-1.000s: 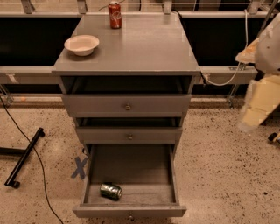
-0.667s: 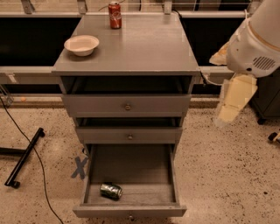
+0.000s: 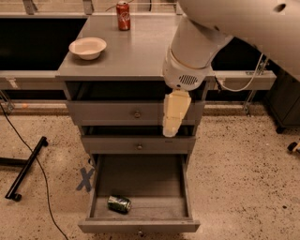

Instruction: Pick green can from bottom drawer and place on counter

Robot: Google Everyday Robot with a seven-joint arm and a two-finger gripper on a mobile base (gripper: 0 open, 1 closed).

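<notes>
The green can [image 3: 119, 204] lies on its side in the front left of the open bottom drawer [image 3: 138, 226]. The grey counter [image 3: 131, 51] tops the cabinet. My gripper [image 3: 174, 115] hangs from the large white arm in front of the cabinet's right side, at the height of the two upper drawers, well above the can and to its right. It holds nothing that I can see.
A white bowl [image 3: 87, 47] sits on the counter's left side and a red cola can [image 3: 123, 9] stands at its back. A black stand leg [image 3: 26, 168] and a cable lie on the floor at left. A blue X [image 3: 86, 180] marks the floor beside the drawer.
My arm has swung in from the right edge of the view to the front of the cabinet, with the gripper now over the upper drawers. The can has not moved.
</notes>
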